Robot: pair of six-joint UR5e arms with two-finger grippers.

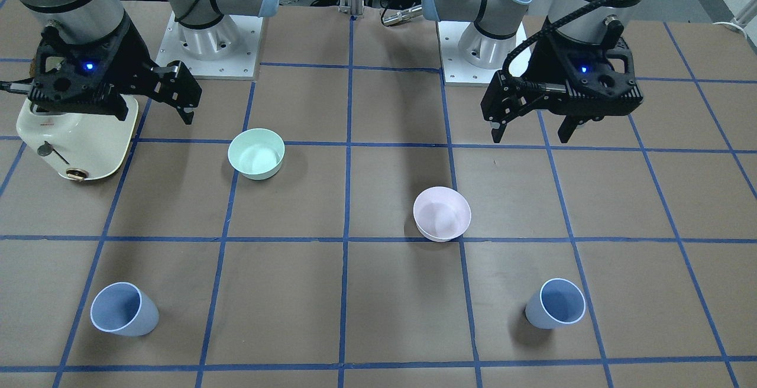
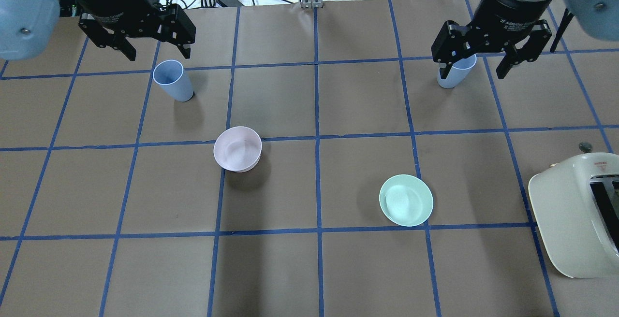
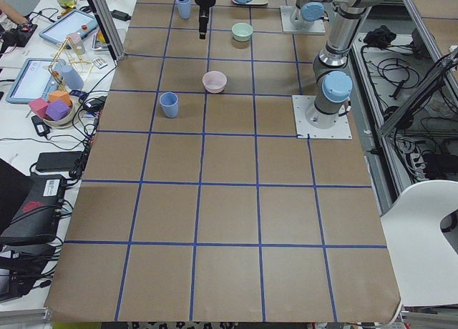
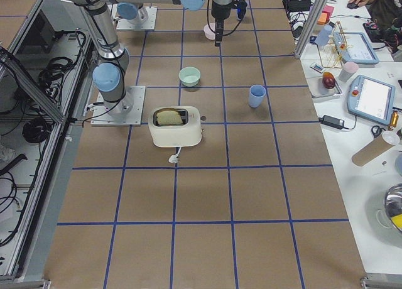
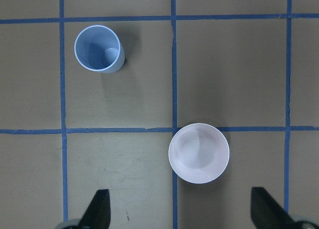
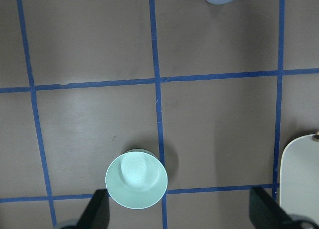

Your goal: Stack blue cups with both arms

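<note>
Two small pale blue plastic cups stand upright on the brown desk (image 2: 338, 268), well apart. The left blue cup (image 2: 170, 82) is on the far left. The right blue cup (image 2: 454, 80) is on the far right. Nearer to the robot sit a round pale pink bowl (image 2: 237, 148) and a round mint-green bowl (image 2: 405, 200). A cream toaster (image 2: 570, 210) sits near on the right.

The left gripper (image 2: 158, 57) hangs high above the desk, wide open, with nothing in it. The right gripper (image 2: 474, 71) is the same, wide open and empty. No cup is picked up yet, so we think the job is just at the start.

We think the step now is to reach for the cups. To do it well, we should send each arm to the cup on its own side. We should bring the gripper straight down, with one finger on each side of the cup. We should squeeze softly, because thin plastic may bend or slip. We should lift over the bowls, not through them. Then we hold one cup steady, line the other up above its mouth, and lower it slowly.
</note>
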